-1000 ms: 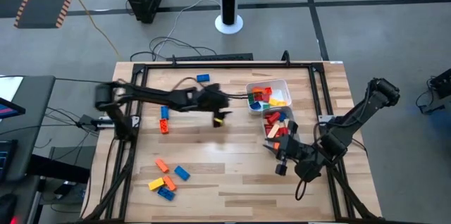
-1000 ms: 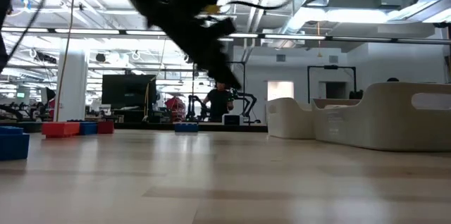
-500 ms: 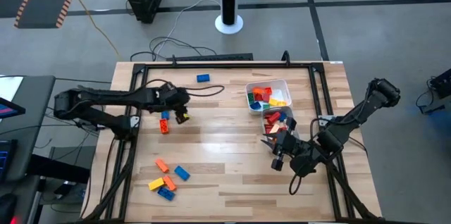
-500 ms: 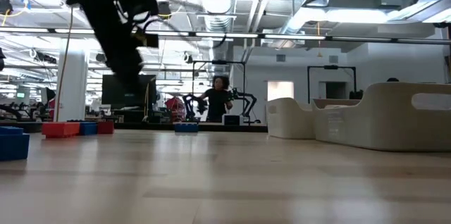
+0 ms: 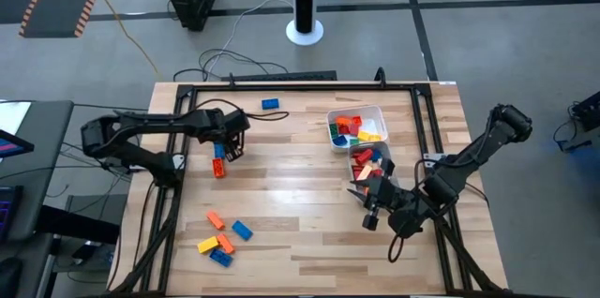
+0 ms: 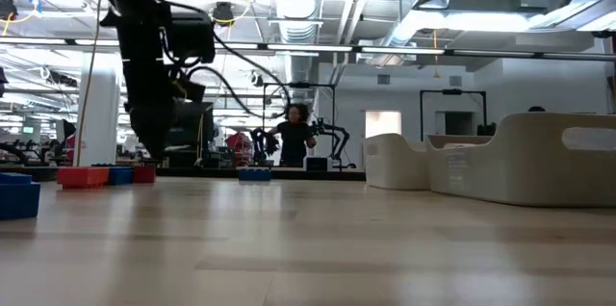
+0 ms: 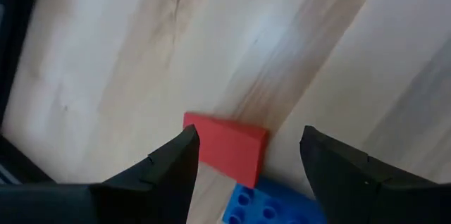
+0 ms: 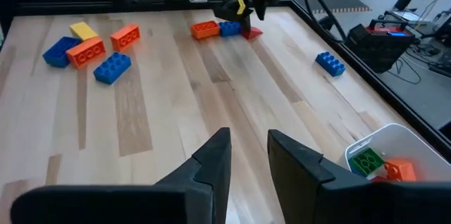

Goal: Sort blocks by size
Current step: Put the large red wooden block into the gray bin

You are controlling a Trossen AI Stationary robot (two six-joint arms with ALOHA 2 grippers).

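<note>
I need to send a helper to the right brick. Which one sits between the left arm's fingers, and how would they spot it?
On the wooden table, find the left gripper near its left rail. Below it lies a short row of three bricks. Take the red brick at the far end: smooth-topped and wedge-like, beside a studded blue brick.

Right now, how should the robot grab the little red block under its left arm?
Probably from straight above, jaws closing across the red block's two short flat sides. It lies flat on the table, and the left gripper, jaws open, already hangs over it, one jaw on each side. A blue block sits right against one edge, so squeezing along that line would likely bump it.
</note>
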